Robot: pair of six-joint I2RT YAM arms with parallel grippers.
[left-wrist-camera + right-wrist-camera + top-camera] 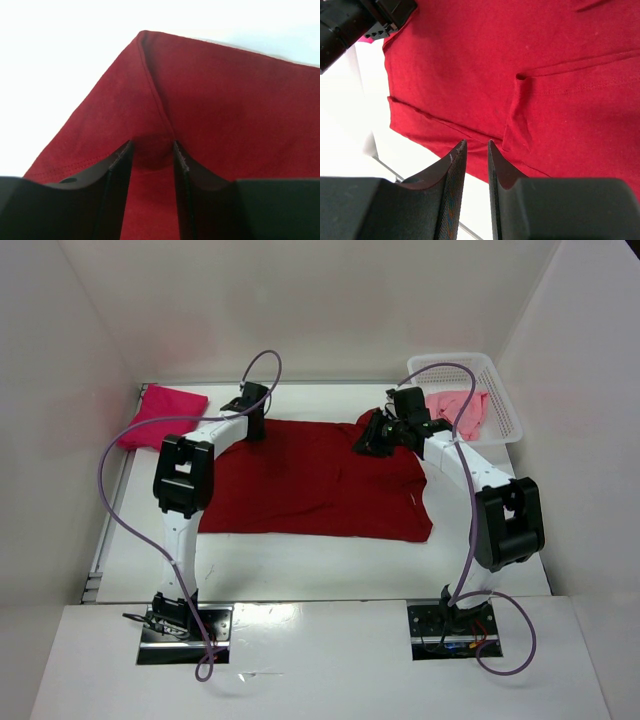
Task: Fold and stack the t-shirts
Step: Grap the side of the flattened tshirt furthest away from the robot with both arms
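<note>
The left hand (pixel 151 149) points down at the far left edge of the dark red t-shirt (pixel 225 100). Its fingers (pixel 117 170) stand on either side of a small hump of that cloth, and the hump fills the gap between them. Whether they squeeze it or only flank it I cannot tell. A stitched seam (pixel 155 95) runs from the hump out to a corner of the shirt, where the white surface (pixel 300 565) shows beyond.

The right hand (pixel 475 145) hangs over the far right part of the same shirt, tilted toward its edge. Its fingers are slightly apart, with nothing between them.

The dark red t-shirt lies spread out flat in the middle of the surface, between the two arms. A magenta t-shirt (pixel 160 415) lies folded at the far left corner, just beside the dark red one. A light pink t-shirt (pixel 455 408) lies crumpled inside the white mesh basket (pixel 505 400) at the far right corner.
</note>
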